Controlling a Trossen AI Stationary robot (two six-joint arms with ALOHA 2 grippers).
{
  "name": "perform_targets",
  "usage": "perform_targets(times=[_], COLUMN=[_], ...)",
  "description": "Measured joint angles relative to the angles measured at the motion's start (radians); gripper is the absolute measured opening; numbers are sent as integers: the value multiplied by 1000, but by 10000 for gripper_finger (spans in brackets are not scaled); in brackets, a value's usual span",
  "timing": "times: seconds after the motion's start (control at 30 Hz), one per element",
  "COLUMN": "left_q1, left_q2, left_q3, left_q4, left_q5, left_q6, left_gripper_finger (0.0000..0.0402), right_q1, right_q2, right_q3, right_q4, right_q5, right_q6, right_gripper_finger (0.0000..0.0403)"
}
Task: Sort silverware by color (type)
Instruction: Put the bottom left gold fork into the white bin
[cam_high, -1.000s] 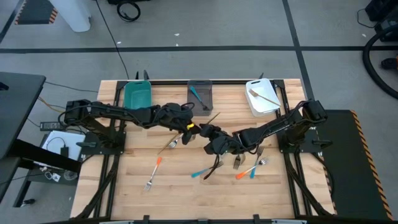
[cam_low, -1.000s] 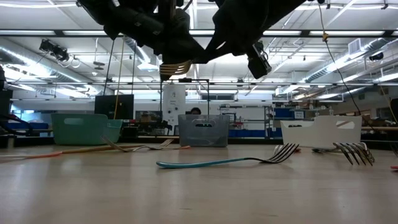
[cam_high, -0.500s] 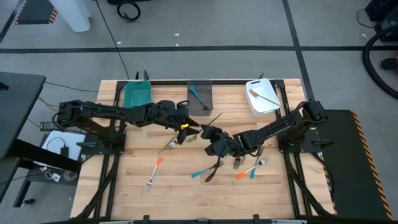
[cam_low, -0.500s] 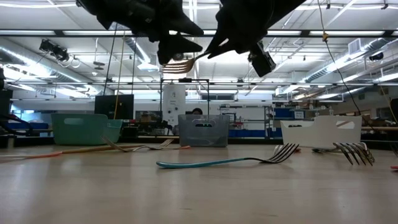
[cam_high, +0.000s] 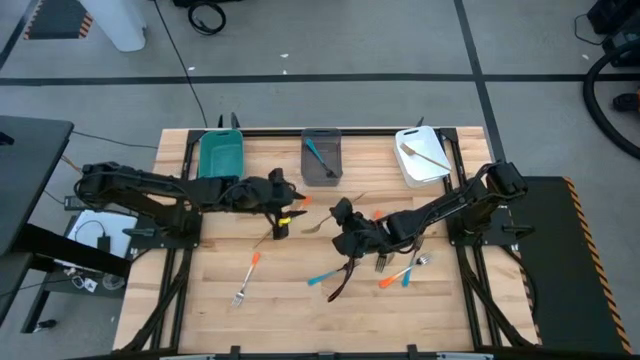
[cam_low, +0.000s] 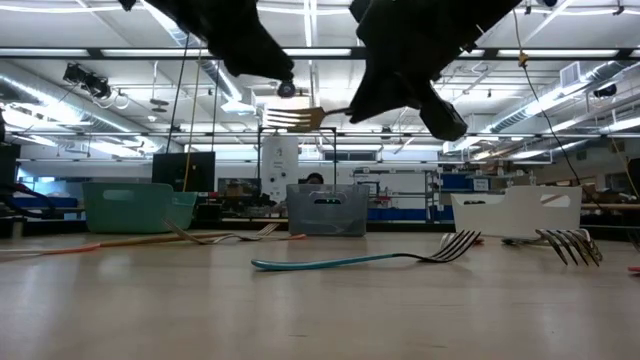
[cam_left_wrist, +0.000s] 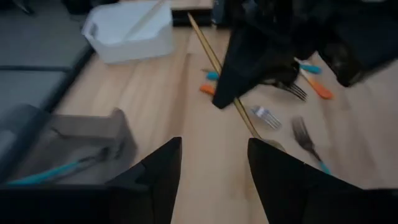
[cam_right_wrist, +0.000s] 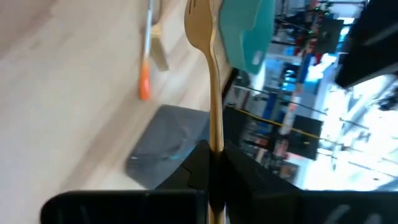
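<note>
Near the desk's (cam_high: 220, 320) front edge, loose silverware (cam_high: 372, 268) lies scattered, partly hidden under the right arm. Mid-desk, the right gripper (cam_high: 344, 214) has its fingers closed on a golden-tan fork (cam_low: 300, 118), held level above the wood, tines pointing toward the left edge. The left gripper (cam_left_wrist: 210, 163) hangs beside it, fingers spread and empty. A blue fork (cam_high: 318, 157) sits in the grey bin (cam_high: 321, 139) at the far edge.

Gold fork's handle (cam_right_wrist: 216, 118) (jaw-hidden end)
</note>
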Motion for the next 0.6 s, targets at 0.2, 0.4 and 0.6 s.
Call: perform_targets(times=[0.2, 0.4, 0.6], left_q1=[-65, -118, -153], left_q2=[-23, -24, -24], left_q3=[-40, -130, -160], left_q4=[-17, 32, 61], left_q5=[-134, -184, -246], left_q6=[46, 9, 12], left_gripper_finger=[192, 192, 192], right_q1=[0, 0, -17], right_q2=[0, 0, 0], right_q3=[0, 0, 0], right_q4=[-60, -91, -142], right_q5=[-30, -116, -167], right_q6=[117, 243, 347], right_gripper_finger=[32, 33, 33])
